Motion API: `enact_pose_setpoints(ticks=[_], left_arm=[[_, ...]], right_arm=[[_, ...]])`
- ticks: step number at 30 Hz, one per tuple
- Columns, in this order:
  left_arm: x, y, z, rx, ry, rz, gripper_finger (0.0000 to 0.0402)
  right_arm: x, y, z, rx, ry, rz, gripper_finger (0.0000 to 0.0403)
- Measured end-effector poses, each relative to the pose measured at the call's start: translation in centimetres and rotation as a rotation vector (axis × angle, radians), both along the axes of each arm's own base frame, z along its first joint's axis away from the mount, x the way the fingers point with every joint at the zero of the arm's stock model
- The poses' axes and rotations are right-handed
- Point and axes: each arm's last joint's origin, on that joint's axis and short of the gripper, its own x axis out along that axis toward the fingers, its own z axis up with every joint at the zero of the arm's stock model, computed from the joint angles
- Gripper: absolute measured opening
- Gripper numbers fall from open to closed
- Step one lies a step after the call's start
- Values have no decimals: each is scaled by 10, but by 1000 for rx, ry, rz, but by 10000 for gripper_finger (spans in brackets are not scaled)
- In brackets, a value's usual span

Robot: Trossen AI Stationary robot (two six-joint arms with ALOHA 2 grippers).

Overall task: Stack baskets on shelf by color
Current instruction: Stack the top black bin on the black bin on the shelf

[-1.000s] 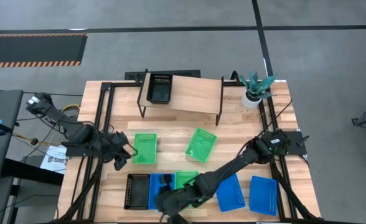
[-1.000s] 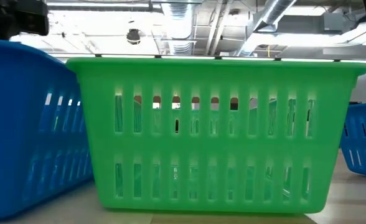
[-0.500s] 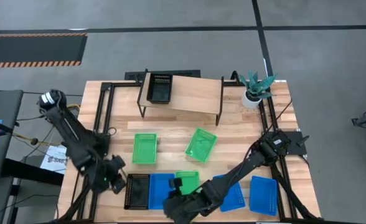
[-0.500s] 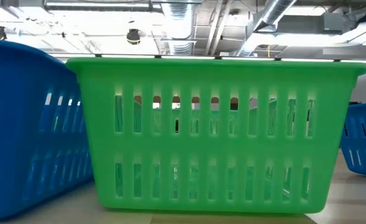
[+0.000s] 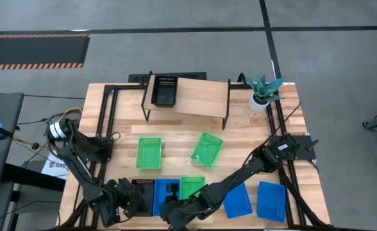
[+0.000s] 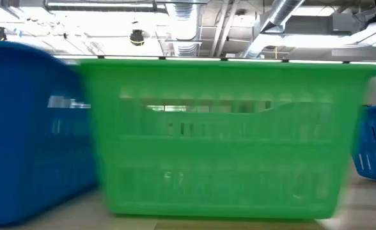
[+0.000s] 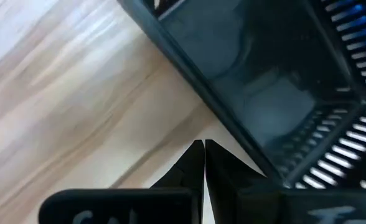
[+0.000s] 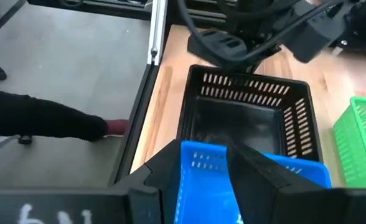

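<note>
Near the table's near edge a black basket [image 5: 141, 196], a blue basket [image 5: 163, 196] and a green basket [image 5: 192, 187] sit side by side. My right gripper [image 5: 170, 197] is over the blue basket and part open. My left gripper [image 5: 120, 192] is shut [image 7: 203, 148], low over the wood just left of the black basket [image 7: 258, 87], with bare wood showing between them. Two more green baskets [image 5: 149, 153] [image 5: 207, 149] lie mid-table. Another black basket [image 5: 164, 92] rests on the shelf [image 5: 198, 97]. My right gripper holds nothing, and the gap between the two fingers [image 8: 167, 171] is empty. The fingers come from the table's right, slanting down.
Two more blue baskets [image 5: 238, 199] [image 5: 271, 200] lie near the near right corner. A potted plant [image 5: 263, 92] stands at the far right. A person's dark trouser leg shows beyond the table's near edge. The low view is filled by the green basket [image 6: 229, 137].
My left gripper has swung from beside the mid-table green basket toward the near edge, coming down next to the black basket. My right gripper has barely moved. In the low view the green and blue baskets now blur.
</note>
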Motion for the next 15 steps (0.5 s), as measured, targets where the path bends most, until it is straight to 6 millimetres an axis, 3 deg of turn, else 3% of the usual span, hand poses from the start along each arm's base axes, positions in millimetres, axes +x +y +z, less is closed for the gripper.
enact_pose_setpoints(ticks=[9,15], left_arm=[[33,-10,2,-27,-164,-41,0],[46,-2,2,10,-181,-61,0]], right_arm=[[1,2,-10,11,30,5,152],[0,10,-22,17,69,80,189]])
